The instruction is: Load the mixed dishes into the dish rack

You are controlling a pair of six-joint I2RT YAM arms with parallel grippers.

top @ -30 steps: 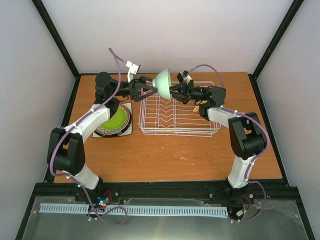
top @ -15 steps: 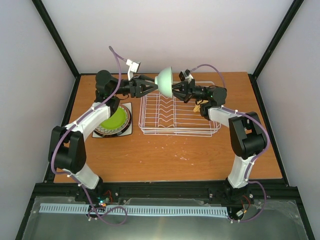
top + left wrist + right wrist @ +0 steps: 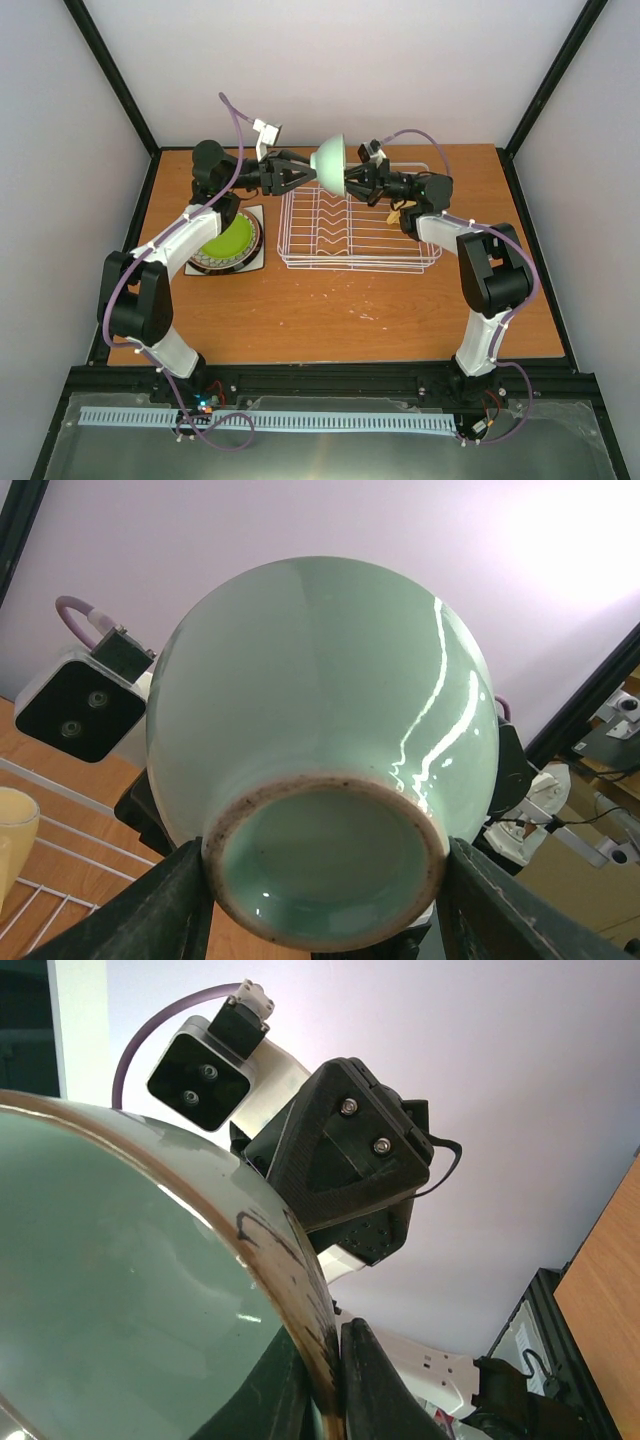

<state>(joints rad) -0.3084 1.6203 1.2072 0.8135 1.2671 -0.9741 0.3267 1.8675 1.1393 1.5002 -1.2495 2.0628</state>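
**Mint bowl hanging between 2 hands above the rack**

Nearest the arm bases, the brown wooden worktop [image 3: 330, 310] is lying bare. Further in on the left, a lime-green small round plate [image 3: 228, 240] is sitting on top of a stack whose bottom piece is a white square plate [image 3: 257, 262]. Just beside the stack, the white wire dish rack [image 3: 350, 250] is waiting, and a pale yellow handled mug [image 3: 14, 830] is already resting inside it.

Beyond that, above the rack's far edge, the pale mint glazed bowl [image 3: 330, 157] is hanging in the air on its side, clear of the wires. The left hand [image 3: 316, 174] is spreading its 2 fingers [image 3: 170, 900] wide around the bowl's unglazed foot ring, and both appear to be pressing against it. The right hand [image 3: 349, 182] is pinching the brown-edged rim, 1 finger [image 3: 375, 1390] outside and the other inside.

This looks like a handover. Doing it well probably means 1 hand keeping a firm grip until the other is letting go fully, then backing straight away from the bowl. The glaze is looking slick, so a slow, level descent onto the wavy dividers is likely the safer way.
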